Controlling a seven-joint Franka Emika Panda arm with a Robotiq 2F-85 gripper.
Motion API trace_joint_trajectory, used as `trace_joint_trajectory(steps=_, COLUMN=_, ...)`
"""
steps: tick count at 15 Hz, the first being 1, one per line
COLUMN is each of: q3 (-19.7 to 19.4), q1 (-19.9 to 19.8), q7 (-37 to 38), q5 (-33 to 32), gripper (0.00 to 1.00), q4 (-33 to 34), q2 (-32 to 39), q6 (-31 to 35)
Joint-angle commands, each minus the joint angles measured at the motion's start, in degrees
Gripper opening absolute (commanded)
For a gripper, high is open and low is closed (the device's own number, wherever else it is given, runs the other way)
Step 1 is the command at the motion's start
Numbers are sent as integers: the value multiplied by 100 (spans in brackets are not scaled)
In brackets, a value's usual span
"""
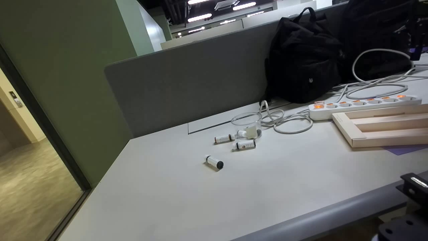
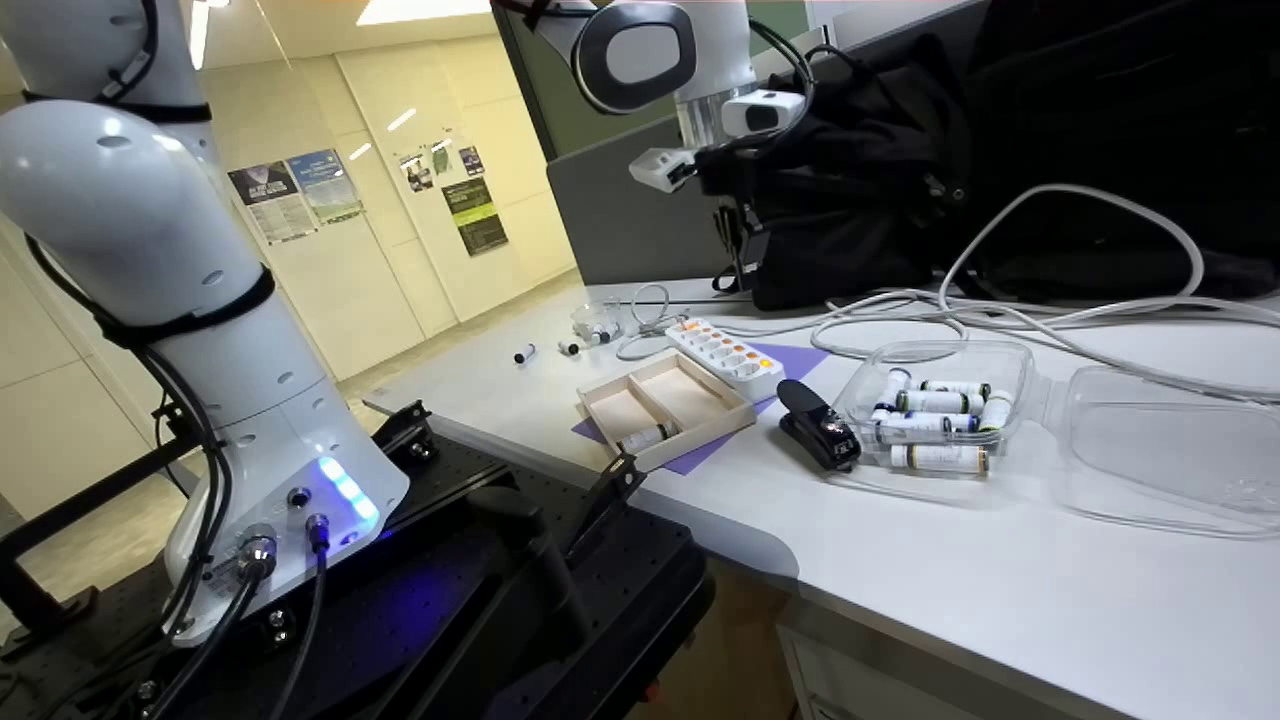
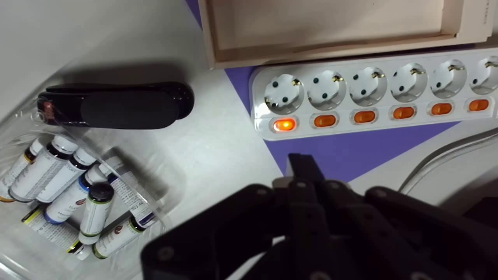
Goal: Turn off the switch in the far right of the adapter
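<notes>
The adapter [image 1: 371, 107] is a long white power strip, also seen in an exterior view [image 2: 722, 350] and across the wrist view [image 3: 348, 112]. In the wrist view its left-end switch [image 3: 284, 125] glows bright orange; the other switches in that row look darker. The strip's right end is cut off there. This glowing switch is at the right end in an exterior view [image 1: 401, 96]. My gripper [image 3: 305, 157] is shut and empty, its fingertips together. It hangs above the table, clear of the adapter, and shows in both exterior views [image 2: 745, 275], [image 1: 415, 55].
A pale wooden tray [image 3: 330, 54] lies along the adapter. A black stapler [image 3: 128, 107] and a clear box [image 3: 155, 206] of small bottles [image 3: 95, 214] lie beside it. White cords [image 2: 950, 290] and black backpacks [image 1: 304, 60] are behind. Purple sheet [image 3: 342, 155] lies underneath.
</notes>
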Motion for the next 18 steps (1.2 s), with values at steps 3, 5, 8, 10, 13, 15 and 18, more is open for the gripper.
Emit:
trace_joint_trajectory(steps=3, q3=424, q1=-235, q7=-450, q5=253, gripper=0, q4=101, q2=384, q6=356)
trace_joint_trajectory(steps=5, q3=591, q1=-316, q7=-631, q5=333, gripper=0, q4=150, q2=575, q6=593)
trace_joint_trajectory(steps=8, q3=807, q1=-445, q7=-773, q5=311, gripper=0, q4=229, q2=890, q6=993)
trace_joint_trajectory(steps=10, q3=923, q1=-542, q7=-800, q5=249, gripper=0, q4=299, q2=1091, q6=1204)
trace_joint_trajectory(steps=13, q3=1035, q1=-659, q7=-790, q5=145, gripper=0, q4=356, q2=1297, q6=1447)
trace_joint_trajectory(steps=15, q3=1088, q1=-722, q7=-770, q5=104, gripper=0, q4=374, q2=1376, q6=1505)
trace_joint_trajectory(steps=18, q3=1101, q1=-745, q7=-705, q5=35, gripper=0, q4=381, q2=1454, q6=1510)
